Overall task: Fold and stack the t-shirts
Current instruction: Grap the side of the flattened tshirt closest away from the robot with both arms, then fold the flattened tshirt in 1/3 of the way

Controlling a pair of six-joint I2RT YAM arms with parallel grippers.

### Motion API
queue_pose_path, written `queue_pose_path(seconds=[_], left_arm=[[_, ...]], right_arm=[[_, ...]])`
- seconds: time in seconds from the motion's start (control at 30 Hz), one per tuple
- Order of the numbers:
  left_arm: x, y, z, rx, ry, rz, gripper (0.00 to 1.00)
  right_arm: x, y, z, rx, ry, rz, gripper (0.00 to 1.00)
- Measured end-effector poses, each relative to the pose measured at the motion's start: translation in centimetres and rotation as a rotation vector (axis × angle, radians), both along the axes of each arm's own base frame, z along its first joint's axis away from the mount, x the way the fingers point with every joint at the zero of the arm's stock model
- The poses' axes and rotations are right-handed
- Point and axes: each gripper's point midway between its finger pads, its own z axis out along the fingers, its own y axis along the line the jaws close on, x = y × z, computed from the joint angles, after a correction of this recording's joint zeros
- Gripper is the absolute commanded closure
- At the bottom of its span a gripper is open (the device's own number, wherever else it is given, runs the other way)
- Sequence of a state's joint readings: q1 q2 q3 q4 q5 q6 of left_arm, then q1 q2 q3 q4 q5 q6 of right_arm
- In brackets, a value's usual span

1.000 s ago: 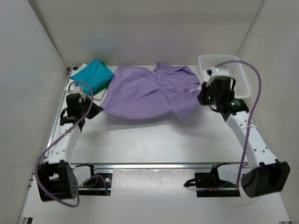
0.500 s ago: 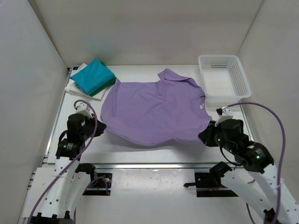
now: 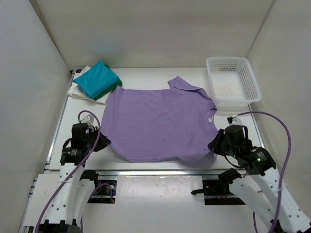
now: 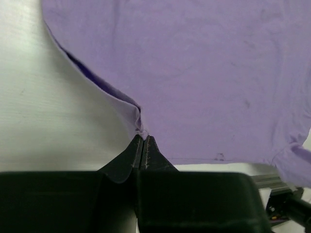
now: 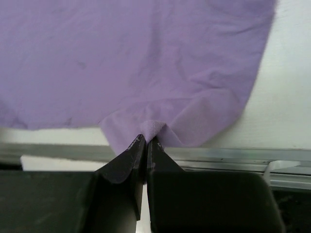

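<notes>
At far left, folded stack [image 3: 97,81] sitting. Then left gripper [image 4: 144,138] pinching near-left edge of lavender t-shirt [image 3: 158,121], jaws clamped on cloth. Shirt, bunched and lifted one second ago, now lying spread flat on table [image 3: 141,77], pulled nearward. At right, right gripper [image 5: 146,139] nipping near-right hem. Spreading looking done; folding coming next.

White lattice basket [image 3: 235,104], probably plastic, far-right corner of table [image 3: 146,76]

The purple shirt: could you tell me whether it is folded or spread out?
Spread out: the purple shirt lies flat and open, with the left hand and right hand each pinching a near corner.
</notes>
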State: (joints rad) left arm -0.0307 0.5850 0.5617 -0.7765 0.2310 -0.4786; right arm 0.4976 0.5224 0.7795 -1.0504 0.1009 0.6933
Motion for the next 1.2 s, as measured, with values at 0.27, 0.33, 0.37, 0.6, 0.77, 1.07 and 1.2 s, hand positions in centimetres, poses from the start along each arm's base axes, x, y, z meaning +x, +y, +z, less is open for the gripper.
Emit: queue_pose_path(seconds=[0.27, 0.33, 0.37, 0.6, 0.77, 1.07, 1.2], left_arm=[[2.8, -0.1, -2.9, -0.064, 0.106, 0.073, 0.94], [3.7, 0.1, -3.3, -0.064, 0.113, 0.095, 0.93], [4.1, 0.2, -3.4, -0.063, 0.113, 0.106, 0.94], [7.0, 1.1, -4.3, -0.045, 0.113, 0.171, 0.94], [8.4, 1.7, -4.8, -0.023, 0.114, 0.204, 0.95], [10.6, 2.7, -5.3, 0.02, 0.108, 0.247, 0.9], [11.2, 3.2, -5.5, 0.04, 0.111, 0.267, 0.86]], right_arm=[[6.7, -5.1, -2.7, -0.064, 0.089, -0.165, 1.0], [8.0, -5.1, -3.2, -0.078, 0.098, -0.148, 1.0], [8.5, -4.8, -3.4, -0.095, 0.103, -0.129, 1.0], [14.6, -2.4, -3.2, -0.143, 0.053, -0.042, 1.0], [17.0, -2.9, -3.7, -0.165, 0.042, -0.061, 1.0], [21.6, -4.1, -4.1, -0.199, 0.007, -0.087, 1.0], [22.6, -4.1, -5.5, -0.208, 0.025, -0.085, 1.0]])
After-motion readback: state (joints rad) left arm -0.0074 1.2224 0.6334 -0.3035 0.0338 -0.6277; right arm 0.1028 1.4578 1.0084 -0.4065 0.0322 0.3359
